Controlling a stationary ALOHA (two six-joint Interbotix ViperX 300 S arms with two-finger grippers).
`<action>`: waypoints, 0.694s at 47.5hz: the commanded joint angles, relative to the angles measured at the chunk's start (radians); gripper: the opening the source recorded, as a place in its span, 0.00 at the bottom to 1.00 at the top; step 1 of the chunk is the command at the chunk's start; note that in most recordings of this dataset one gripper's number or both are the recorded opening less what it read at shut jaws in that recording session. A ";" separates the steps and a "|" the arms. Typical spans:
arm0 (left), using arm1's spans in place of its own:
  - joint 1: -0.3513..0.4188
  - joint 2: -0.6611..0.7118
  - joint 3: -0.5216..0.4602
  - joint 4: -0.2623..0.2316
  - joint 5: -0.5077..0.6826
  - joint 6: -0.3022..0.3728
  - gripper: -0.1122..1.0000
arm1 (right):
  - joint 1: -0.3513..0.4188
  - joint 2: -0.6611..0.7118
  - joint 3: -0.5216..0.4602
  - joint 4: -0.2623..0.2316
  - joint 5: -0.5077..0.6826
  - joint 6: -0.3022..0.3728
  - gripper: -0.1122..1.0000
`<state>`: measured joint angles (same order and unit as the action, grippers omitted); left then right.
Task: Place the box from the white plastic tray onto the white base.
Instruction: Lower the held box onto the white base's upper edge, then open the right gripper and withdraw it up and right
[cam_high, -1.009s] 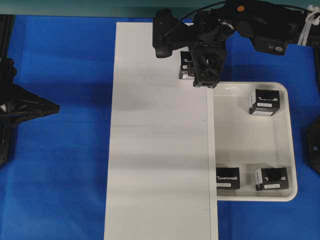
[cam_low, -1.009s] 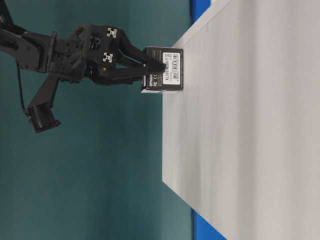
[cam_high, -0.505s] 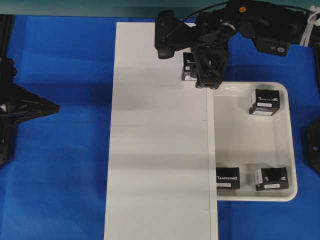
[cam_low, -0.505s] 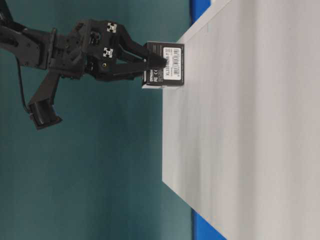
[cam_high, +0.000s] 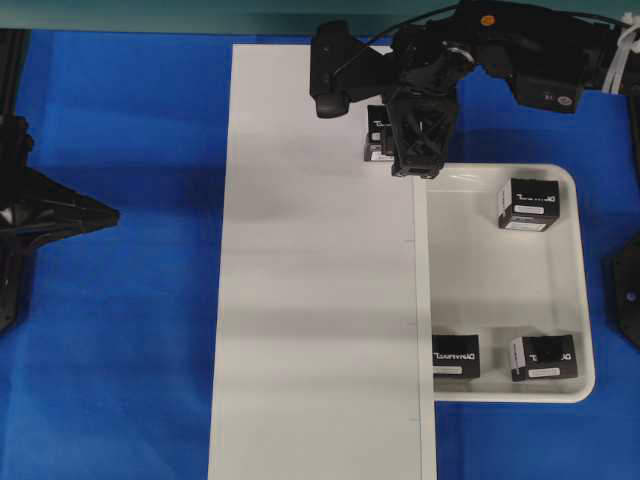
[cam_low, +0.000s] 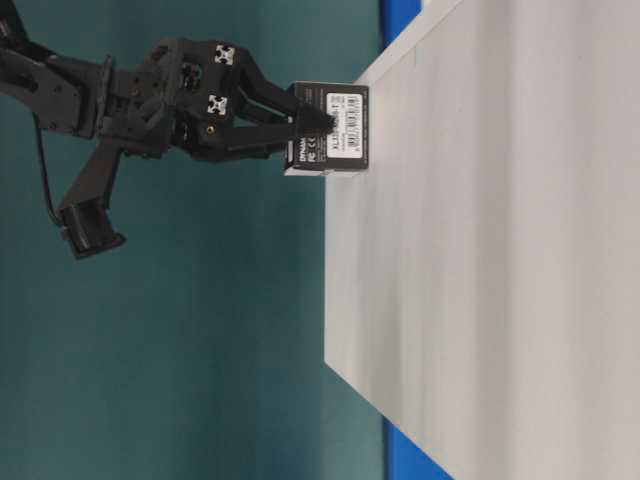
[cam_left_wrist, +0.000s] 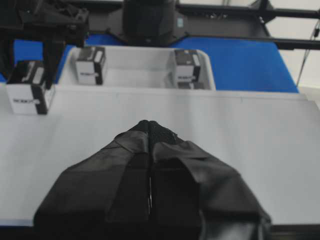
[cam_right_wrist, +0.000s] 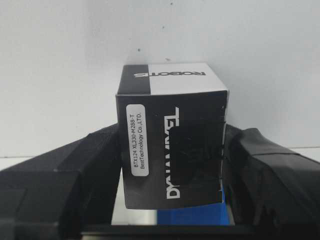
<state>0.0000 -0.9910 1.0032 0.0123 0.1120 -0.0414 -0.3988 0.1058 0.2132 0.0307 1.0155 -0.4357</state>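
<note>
Box (cam_right_wrist: 172, 135), a small black carton with white lettering and a white label strip, sits clamped between the right arm's fingers (cam_right_wrist: 260, 170), one pressed against each side. The right gripper (cam_high: 415, 150) holds it at the far edge of the white base (cam_high: 320, 300), close to that board's far right corner; in the table-level view the carton's underside meets the board's surface (cam_low: 480, 250). Just beside that corner lies the white plastic tray (cam_high: 585, 290), its near-left part touching the base's right edge. Three more black boxes rest in the tray: one (cam_high: 527, 204) near its far right corner, one (cam_high: 455, 356) at its near left and one (cam_high: 543, 357) at its near right. The left arm's fingers (cam_left_wrist: 150, 150) are closed together, holding nothing, above the blue counter to the left of the base. Blue counter (cam_high: 120, 300) surrounds the board and the tray.
</note>
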 joint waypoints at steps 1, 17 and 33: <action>0.002 0.008 -0.029 0.002 -0.009 0.000 0.04 | 0.008 0.008 0.002 0.002 -0.003 -0.002 0.63; 0.002 0.006 -0.029 0.003 -0.009 0.000 0.04 | 0.008 0.008 0.002 0.003 -0.008 -0.003 0.63; 0.002 0.006 -0.029 0.002 -0.009 -0.002 0.04 | 0.008 0.008 0.002 -0.002 -0.041 0.002 0.79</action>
<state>0.0000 -0.9910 1.0032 0.0123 0.1120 -0.0430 -0.3988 0.1074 0.2194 0.0307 0.9848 -0.4326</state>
